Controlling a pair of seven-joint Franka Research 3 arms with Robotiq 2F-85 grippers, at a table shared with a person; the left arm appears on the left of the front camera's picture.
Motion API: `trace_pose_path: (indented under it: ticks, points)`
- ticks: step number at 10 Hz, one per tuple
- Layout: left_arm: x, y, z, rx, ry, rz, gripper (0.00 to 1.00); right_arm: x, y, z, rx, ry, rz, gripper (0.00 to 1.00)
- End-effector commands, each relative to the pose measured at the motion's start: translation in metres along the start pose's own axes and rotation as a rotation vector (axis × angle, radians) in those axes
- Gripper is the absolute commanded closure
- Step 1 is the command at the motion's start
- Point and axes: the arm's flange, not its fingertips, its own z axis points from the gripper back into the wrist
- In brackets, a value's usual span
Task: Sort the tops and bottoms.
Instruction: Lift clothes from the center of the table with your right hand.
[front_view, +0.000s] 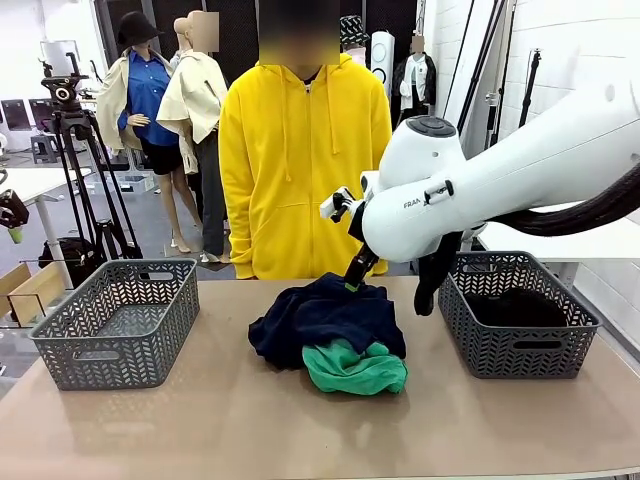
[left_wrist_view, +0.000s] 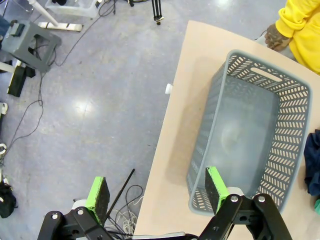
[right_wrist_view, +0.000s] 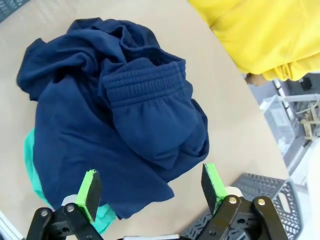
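I have the right pincer (right_wrist_view: 150, 186) wide open and empty over the navy garment (right_wrist_view: 115, 125), ready to grab. The left pincer (left_wrist_view: 157, 192), open too, hangs over the surface's left edge.

The dark navy garment (right_wrist_view: 125, 115) is showing soft, matt knit cloth with a ribbed waistband, the green garment (front_view: 355, 368) is looking thinner and smoother, the grey basket (front_view: 120, 330) is reading as matt perforated plastic, and the white arm casing (front_view: 520, 160) is gleaming glossy above the smooth, slightly shiny tabletop (front_view: 200, 430).
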Motion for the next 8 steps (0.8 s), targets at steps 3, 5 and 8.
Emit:
trace_pose_path:
  ticks: [3,5,8]
  points:
    - [-0.001,0.002,0.002,0.013,0.000,-0.002,0.00,0.021,0.003,-0.026,-0.026,0.072,-0.019,0.00]
    - [-0.001,0.002,0.002,0.013,0.000,-0.002,0.00,0.021,0.003,-0.039,0.027,0.079,-0.049,0.00]
    - [-0.001,0.002,0.002,0.013,0.000,-0.002,0.00,0.022,0.008,-0.057,0.098,0.092,-0.056,0.00]
